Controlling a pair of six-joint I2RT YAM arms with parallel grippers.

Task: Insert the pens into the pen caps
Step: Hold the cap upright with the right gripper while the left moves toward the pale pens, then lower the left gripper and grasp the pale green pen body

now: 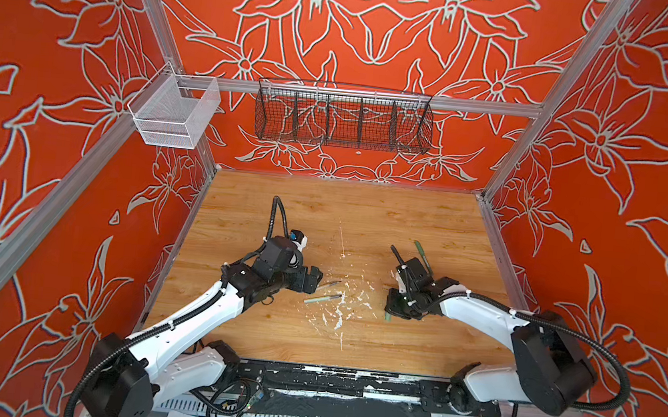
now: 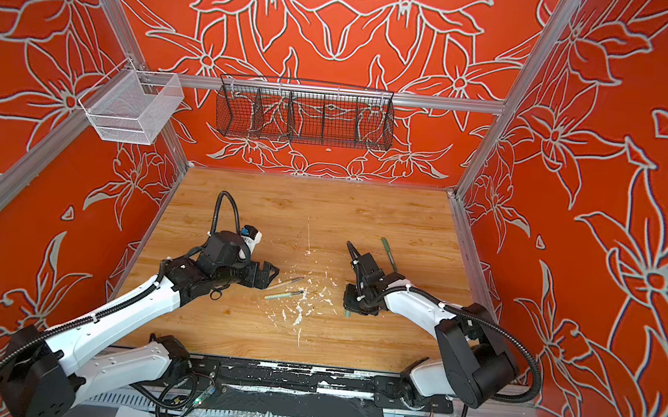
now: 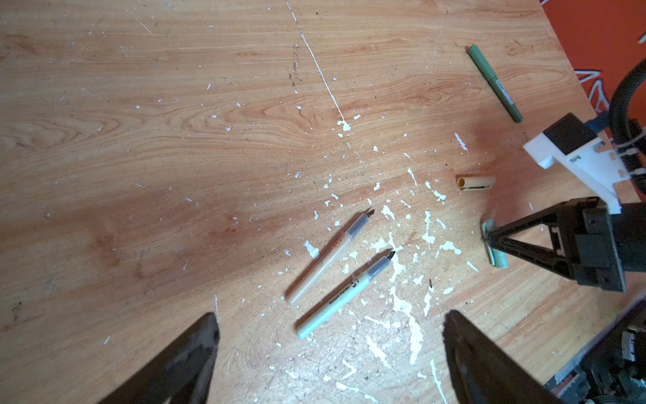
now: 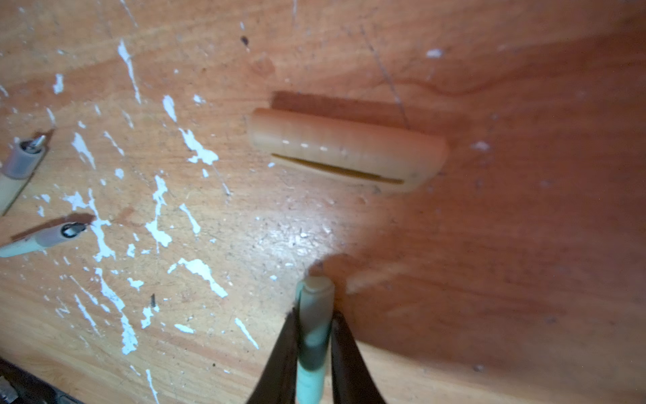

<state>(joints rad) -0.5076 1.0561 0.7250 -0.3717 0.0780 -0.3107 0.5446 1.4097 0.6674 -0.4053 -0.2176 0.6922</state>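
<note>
On table point(image 1: 386, 214): mint pen point(image 3: 344, 295), lying just ahead of left gripper point(image 3: 330, 316), spread wide and empty; tip aimed roughly toward right gripper point(image 4: 312, 320), clenched on pale green cap point(image 4: 316, 290).

Top cams looked steeply down from high, whole table point(image 1: 394, 349); wrist cams sat close, both caught beige cap point(image 3: 476, 183).

Working in a robot lab cell
Aluminium rails point(image 1: 235, 84), printed orange walls point(image 1: 383, 26) and a wire basket point(image 1: 342, 123) are boxing in my paint-flecked wooden desk point(image 1: 406, 216).
</note>
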